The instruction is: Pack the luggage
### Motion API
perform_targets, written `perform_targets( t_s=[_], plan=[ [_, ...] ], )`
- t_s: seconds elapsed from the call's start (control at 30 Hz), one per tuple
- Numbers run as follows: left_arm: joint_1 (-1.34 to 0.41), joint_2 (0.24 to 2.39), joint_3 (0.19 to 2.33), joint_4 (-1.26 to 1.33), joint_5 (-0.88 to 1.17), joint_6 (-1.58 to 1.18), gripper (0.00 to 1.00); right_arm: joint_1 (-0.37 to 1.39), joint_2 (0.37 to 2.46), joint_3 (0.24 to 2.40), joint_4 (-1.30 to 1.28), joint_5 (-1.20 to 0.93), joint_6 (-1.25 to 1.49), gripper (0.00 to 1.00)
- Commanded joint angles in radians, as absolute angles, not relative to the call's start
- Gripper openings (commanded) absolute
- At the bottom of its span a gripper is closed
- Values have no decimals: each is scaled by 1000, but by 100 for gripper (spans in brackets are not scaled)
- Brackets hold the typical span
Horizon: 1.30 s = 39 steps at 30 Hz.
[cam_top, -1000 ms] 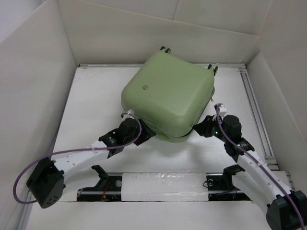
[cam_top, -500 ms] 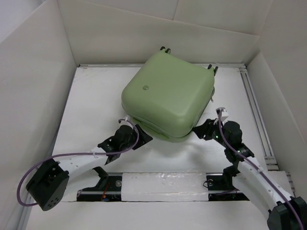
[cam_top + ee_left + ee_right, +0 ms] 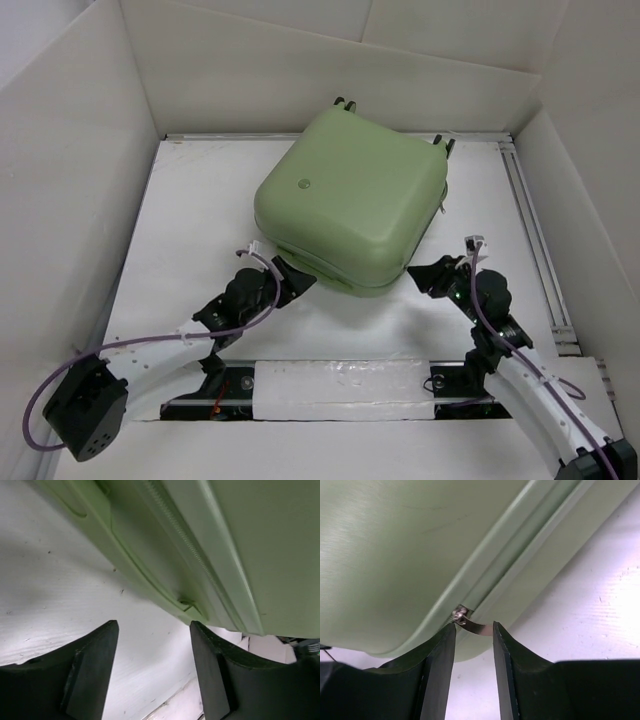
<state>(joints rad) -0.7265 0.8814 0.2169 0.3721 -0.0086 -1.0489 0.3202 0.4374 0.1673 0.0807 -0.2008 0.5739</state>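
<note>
From above, you see the luggage (image 3: 350, 205) lying flat and closed on the far half of the white table (image 3: 190, 220). It is turned at an angle, with its small wheels (image 3: 345, 102) pointing toward the back wall. Your left gripper (image 3: 292, 282) sits at the suitcase's near-left corner, just beside the shell. Your right gripper (image 3: 422, 272) sits at the near-right corner, also right up against the edge.

In the left wrist view, your two dark fingers (image 3: 95, 670) are spread wide, and only bare table shows between them. The pale green shell runs diagonally above them, with its zipper (image 3: 185, 545) along the seam. Neither finger touches the shell.

In the right wrist view, your fingers (image 3: 437, 675) are drawn close together, leaving a narrow gap. A small metal zipper pull (image 3: 472, 626) hangs from the seam and lies across that gap, right at the tips. It seems to meet the right-hand tip, but from this angle you cannot tell whether the fingers are actually pinching it or only bracketing it.
</note>
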Motion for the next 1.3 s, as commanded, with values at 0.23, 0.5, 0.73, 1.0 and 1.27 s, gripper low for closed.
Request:
perform_targets(
  t_s=[0.23,0.5,0.73,1.0,1.27],
  plan=[
    [-724,1011,288,440,-55,-1020,59,313,623,227,179,-225,534,39],
    [-724,1097,328,540,-29,-1011,55,313,575,279,98,-235,502,44],
    [-724,1071,305,541,-75,-989,55,313,563,313,46,-169,491,54],
    [-724,1152,316,615,-46,-1000,55,313,701,347,112,-311,451,34],
    [-724,1164,316,615,-37,-980,53,313,461,230,112,-288,535,47]
  ],
)
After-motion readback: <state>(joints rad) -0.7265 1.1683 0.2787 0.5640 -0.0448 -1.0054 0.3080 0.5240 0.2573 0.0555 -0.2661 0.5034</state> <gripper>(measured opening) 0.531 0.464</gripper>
